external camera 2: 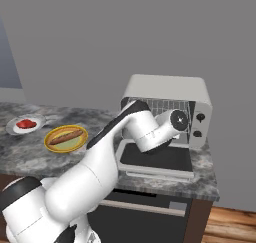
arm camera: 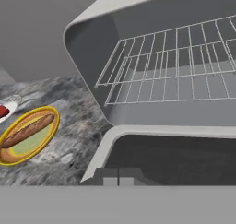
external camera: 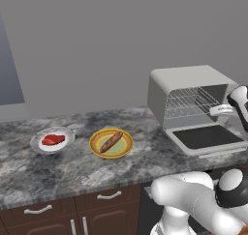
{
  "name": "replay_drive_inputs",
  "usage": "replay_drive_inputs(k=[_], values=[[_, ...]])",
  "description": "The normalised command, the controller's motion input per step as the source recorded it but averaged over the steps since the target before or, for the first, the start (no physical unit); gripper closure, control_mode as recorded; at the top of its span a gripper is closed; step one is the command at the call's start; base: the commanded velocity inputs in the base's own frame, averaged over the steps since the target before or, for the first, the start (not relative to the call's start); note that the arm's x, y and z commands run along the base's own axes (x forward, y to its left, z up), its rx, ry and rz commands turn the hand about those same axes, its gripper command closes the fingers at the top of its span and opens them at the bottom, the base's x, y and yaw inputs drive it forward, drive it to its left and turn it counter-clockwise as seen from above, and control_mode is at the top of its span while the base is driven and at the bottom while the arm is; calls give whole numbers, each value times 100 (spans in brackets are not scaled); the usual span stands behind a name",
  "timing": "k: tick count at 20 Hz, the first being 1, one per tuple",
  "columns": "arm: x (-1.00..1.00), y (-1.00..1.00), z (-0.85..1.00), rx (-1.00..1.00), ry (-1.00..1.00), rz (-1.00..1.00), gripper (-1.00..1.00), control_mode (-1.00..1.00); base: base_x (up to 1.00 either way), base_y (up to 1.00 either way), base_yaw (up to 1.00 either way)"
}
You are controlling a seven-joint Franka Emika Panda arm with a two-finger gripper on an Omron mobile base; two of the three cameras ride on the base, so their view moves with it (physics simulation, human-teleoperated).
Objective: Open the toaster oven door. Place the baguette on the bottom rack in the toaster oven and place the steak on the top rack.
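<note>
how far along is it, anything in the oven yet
Done: the toaster oven door lies folded down flat, so the toaster oven is open. In hand: nothing; the gripper is shut and empty above the door. Left: the baguette sits on its yellow-rimmed plate, the steak on its white plate; the bottom rack and top rack hold nothing.
</note>
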Motion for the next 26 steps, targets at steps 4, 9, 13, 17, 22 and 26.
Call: replay_drive_inputs(k=[4,9,13,17,22,26], values=[[21,19,0,1,0,0,100,-100,0,0,0],[28,17,-3,0,0,0,100,-100,0,0,0],[24,1,-21,0,0,0,100,-100,0,0,0],[30,2,-22,0,0,0,100,-100,0,0,0],[29,0,-12,0,0,0,100,-100,0,0,0],[28,0,-13,0,0,0,100,-100,0,0,0]])
